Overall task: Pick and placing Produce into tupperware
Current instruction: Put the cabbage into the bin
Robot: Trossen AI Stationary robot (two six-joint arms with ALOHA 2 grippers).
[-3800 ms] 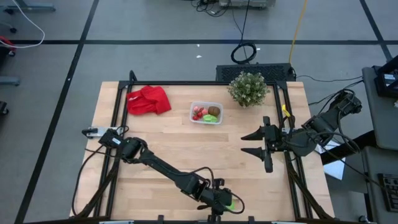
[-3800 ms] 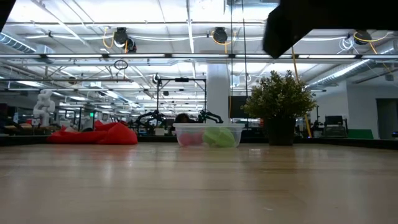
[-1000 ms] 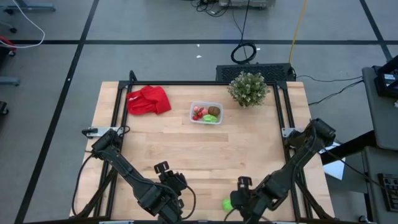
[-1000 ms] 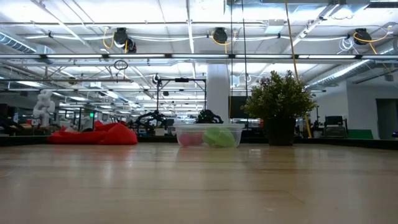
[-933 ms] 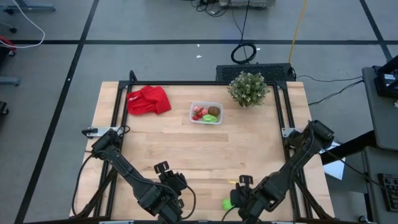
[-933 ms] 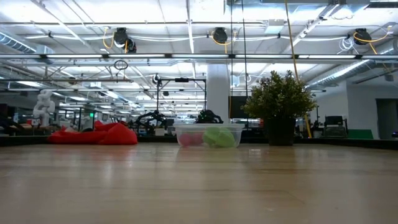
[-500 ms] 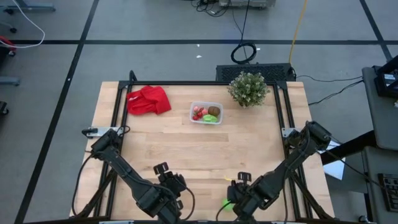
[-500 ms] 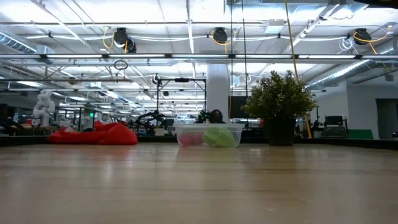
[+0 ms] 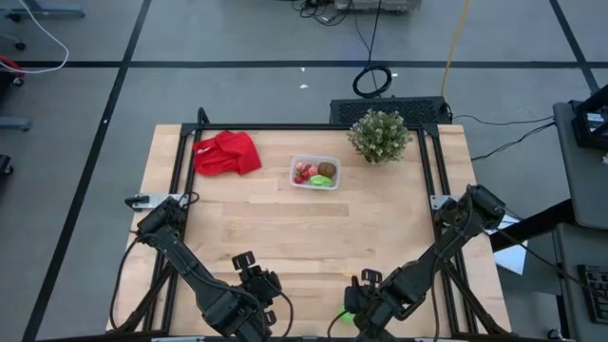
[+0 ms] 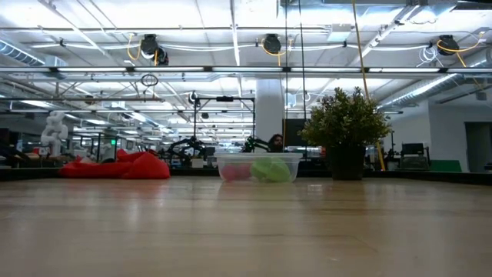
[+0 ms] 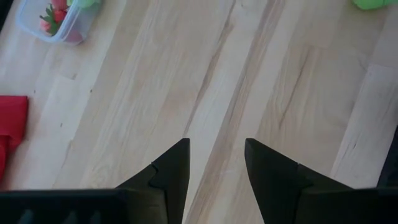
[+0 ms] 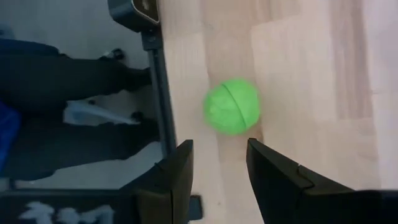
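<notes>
The clear tupperware (image 9: 314, 172) stands on the table toward the far side, holding red strawberry-like pieces, a brown oval and a green piece. One bright green round piece of produce (image 12: 231, 107) rests on the wood near the table's near edge, half hidden under my right arm in the high view (image 9: 344, 314). My right gripper (image 12: 219, 146) hovers open just above and beside it, touching nothing. My left gripper (image 11: 216, 146) hangs open over bare wood near the front left (image 9: 249, 271).
A red cloth (image 9: 226, 152) lies at the far left and a bushy potted plant (image 9: 379, 135) stands at the far right. A black frame rail (image 12: 155, 93) runs along the table's near edge, close to the green piece. Bare wood spans the middle.
My right gripper has moved a long way toward the table's near edge and downward over the green piece while turning a good deal; its arm now covers more of the piece in the high view. Its fingers stay open. The green piece has kept its place.
</notes>
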